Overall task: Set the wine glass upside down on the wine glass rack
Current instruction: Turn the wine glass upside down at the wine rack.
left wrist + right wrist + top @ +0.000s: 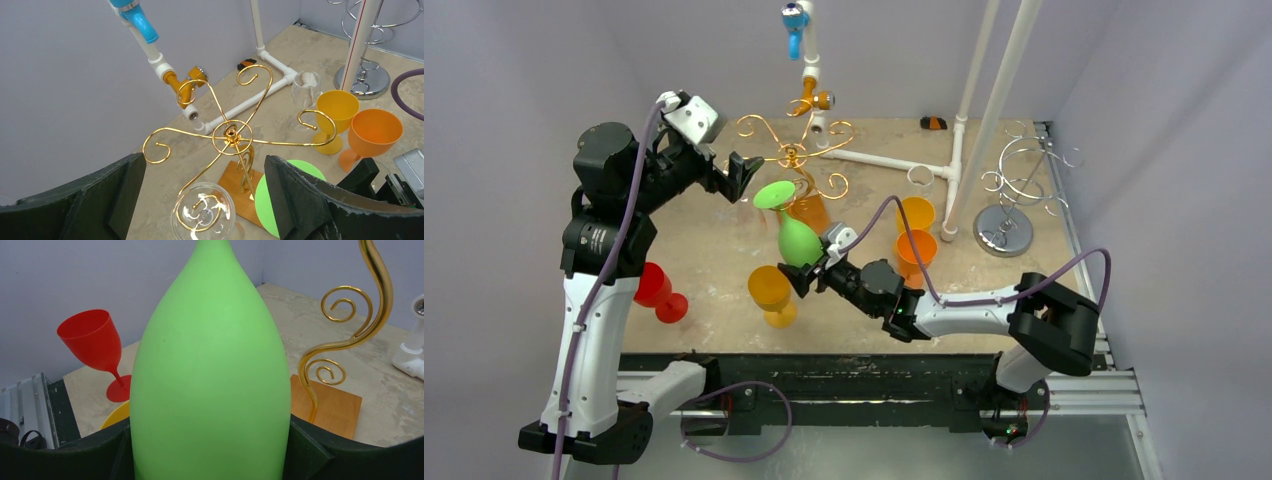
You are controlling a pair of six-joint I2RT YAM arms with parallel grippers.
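Note:
My right gripper [809,270] is shut on the bowl of a green wine glass [797,240], held upside down with its round foot on top. In the right wrist view the green bowl [210,370] fills the space between my fingers. The foot sits just in front of the gold wine glass rack [794,155], below its curled arms. My left gripper [734,175] is open and empty, hovering left of the rack. In the left wrist view the rack [231,134] lies between the fingers. A clear glass [202,212] hangs on one arm, and the green foot [264,202] shows beside the right finger.
A red glass [656,290] stands at the left. A yellow-orange glass [771,290] stands just left of my right gripper. Two orange glasses [916,230] and a clear glass [919,178] stand right of the rack. A silver rack [1014,190] and a white pipe frame [984,100] are at the back right.

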